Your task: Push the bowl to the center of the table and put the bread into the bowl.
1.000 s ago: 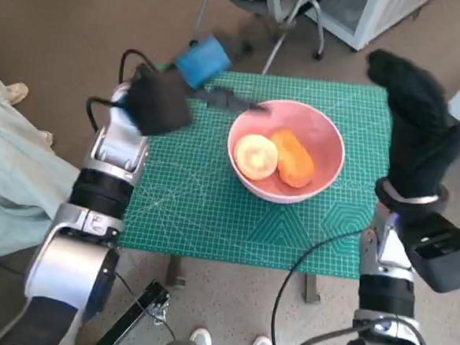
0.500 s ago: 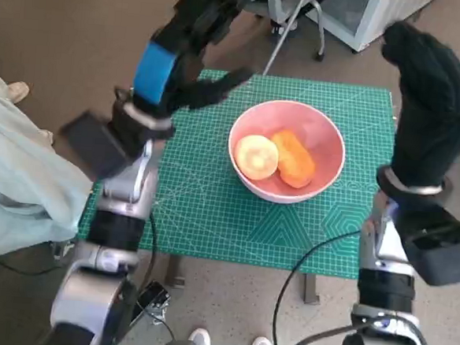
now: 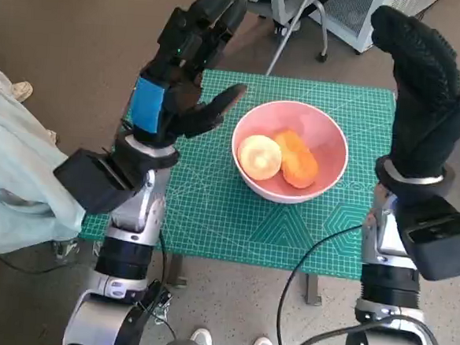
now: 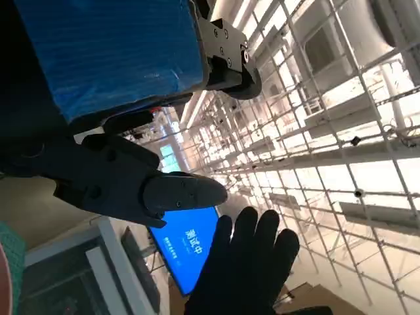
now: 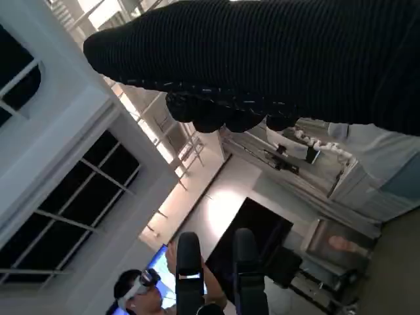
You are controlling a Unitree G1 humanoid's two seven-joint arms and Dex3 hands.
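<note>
A pink bowl (image 3: 323, 191) stands on the green cutting mat, slightly right of the middle of the table. Inside it lie a round pale bread roll (image 3: 259, 156) and an orange piece of bread (image 3: 298, 161) side by side. My left hand (image 3: 186, 67), with blue tape on its back, is raised upright left of the bowl, fingers spread and holding nothing. My right hand (image 3: 423, 91) in the black glove is raised upright at the table's right edge, fingers extended, empty. The left wrist view shows the left hand (image 4: 125, 111) pointing at a ceiling, with the gloved right hand (image 4: 246, 269) beyond.
The green mat (image 3: 211, 211) covers the small table. A person in pale clothing (image 3: 16, 189) sits at the left. Chair legs (image 3: 300, 23) and a white cabinet (image 3: 360, 8) stand behind the table. A person wearing a headset (image 5: 141, 289) shows in the right wrist view.
My left arm has swung from being held well above the table's far left to standing upright beside the bowl. The right hand stays raised. Bowl and bread are unmoved.
</note>
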